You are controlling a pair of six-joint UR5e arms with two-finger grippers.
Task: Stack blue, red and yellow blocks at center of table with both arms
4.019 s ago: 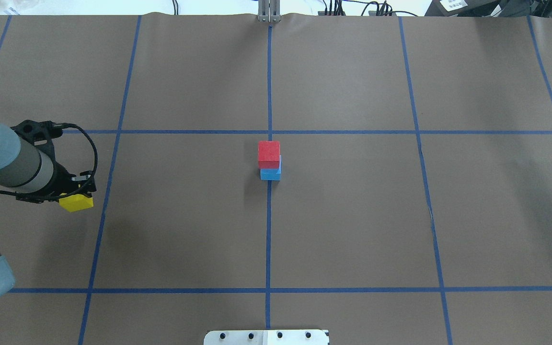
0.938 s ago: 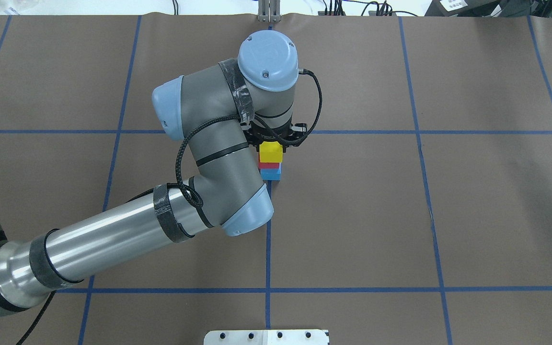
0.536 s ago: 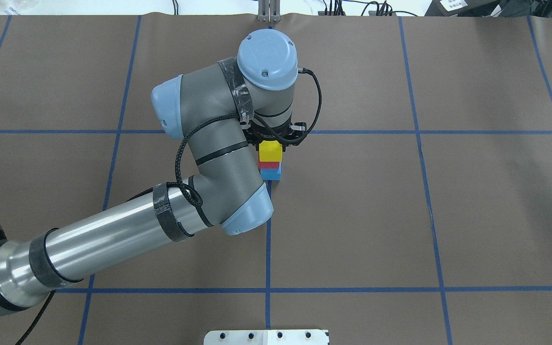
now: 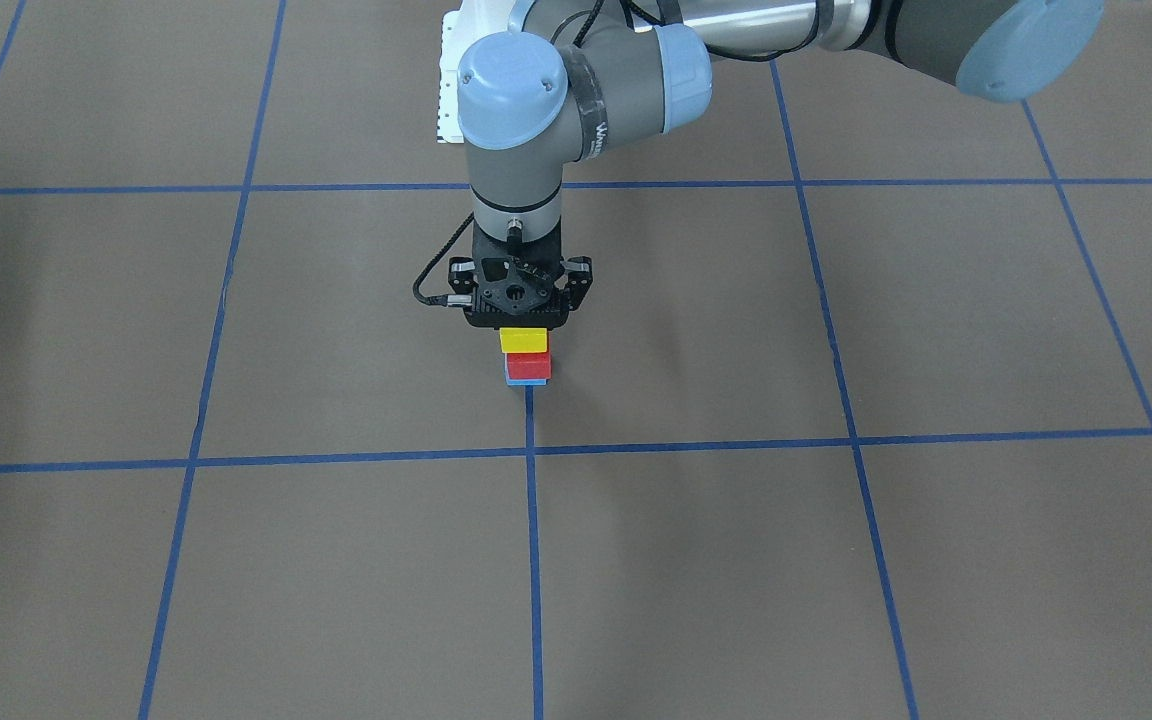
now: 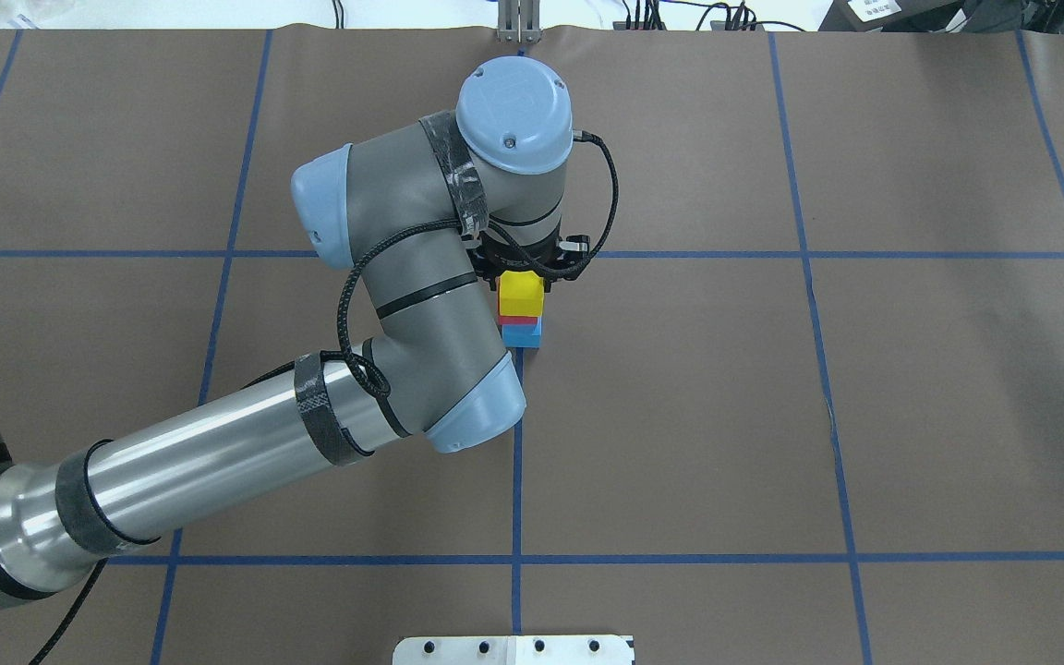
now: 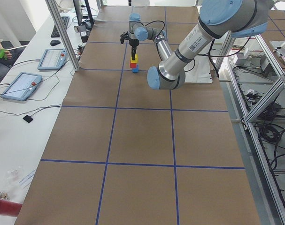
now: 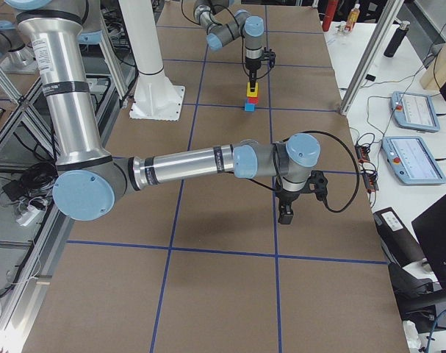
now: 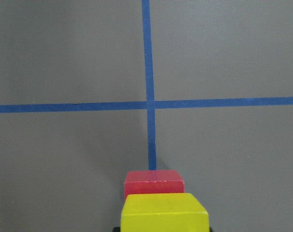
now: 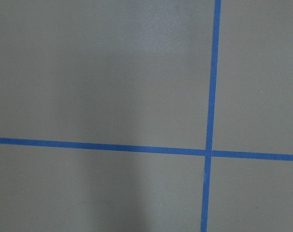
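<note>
At the table's (image 5: 772, 416) central tape crossing, the blue block (image 5: 522, 336) lies on the surface with the red block (image 5: 519, 320) on top of it. The yellow block (image 5: 521, 294) sits on the red one, and my left gripper (image 5: 524, 275) comes straight down from above and is opening around it. The left wrist view shows the yellow block (image 8: 164, 212) right at the gripper, with the red block (image 8: 154, 183) just past it. My right gripper (image 7: 285, 215) shows in the exterior right view, low over bare table away from the stack. Whether it is open or shut I cannot tell.
The white pedestal base (image 5: 513, 649) sits at the table's near edge. A metal post (image 5: 518, 23) stands at the far edge. Tablets (image 6: 20, 86) and cables lie on the side bench, where a person's hand shows at the edge of the exterior left view.
Four seconds ago my left gripper held the yellow block at the far left; now it is over the centre stack. In the last second the yellow block sank slightly onto the red one.
</note>
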